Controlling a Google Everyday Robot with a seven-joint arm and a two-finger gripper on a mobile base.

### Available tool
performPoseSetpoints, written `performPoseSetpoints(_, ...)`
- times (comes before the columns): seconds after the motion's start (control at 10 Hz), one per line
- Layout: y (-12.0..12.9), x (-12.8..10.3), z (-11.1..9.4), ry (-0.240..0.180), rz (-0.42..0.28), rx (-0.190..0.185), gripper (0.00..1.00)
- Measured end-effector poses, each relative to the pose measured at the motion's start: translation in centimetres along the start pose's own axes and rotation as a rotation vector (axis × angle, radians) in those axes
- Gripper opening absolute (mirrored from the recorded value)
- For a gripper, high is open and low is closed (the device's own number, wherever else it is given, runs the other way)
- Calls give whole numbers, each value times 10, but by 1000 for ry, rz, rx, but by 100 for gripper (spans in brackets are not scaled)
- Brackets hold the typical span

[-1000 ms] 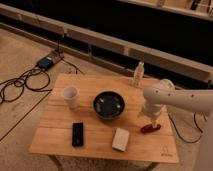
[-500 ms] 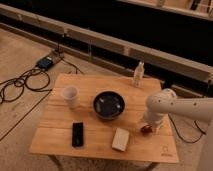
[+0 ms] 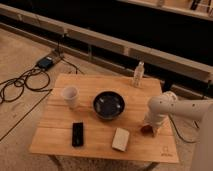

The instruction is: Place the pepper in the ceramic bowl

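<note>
The pepper (image 3: 145,130) shows as a small red-brown shape on the wooden table (image 3: 100,147), near its right edge. My gripper (image 3: 149,128) has come down right at the pepper, at the end of the white arm reaching in from the right, and covers part of it. The ceramic bowl (image 3: 96,101), dark with a glossy bluish inside, stands at the table's middle, a short way left of the gripper, with nothing in it.
A white cup (image 3: 70,96) stands left of the bowl. A black flat object (image 3: 77,134) and a pale cream block (image 3: 120,138) lie near the front edge. A small bottle (image 3: 138,75) stands at the back. Cables (image 3: 20,85) lie on the floor to the left.
The arm has dropped lower and its gripper has settled down onto the pepper. The pepper, bowl and other objects have stayed in place.
</note>
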Motion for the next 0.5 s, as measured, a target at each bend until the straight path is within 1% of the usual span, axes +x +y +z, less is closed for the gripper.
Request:
performPoseSetpoints(0.3,0,-13,-4,-15,-15,16,29)
performPoseSetpoints(0.4,1,-14,-7,-20,-18,14,21)
performPoseSetpoints(0.5,5,-14,-13,-27,-25,8,9)
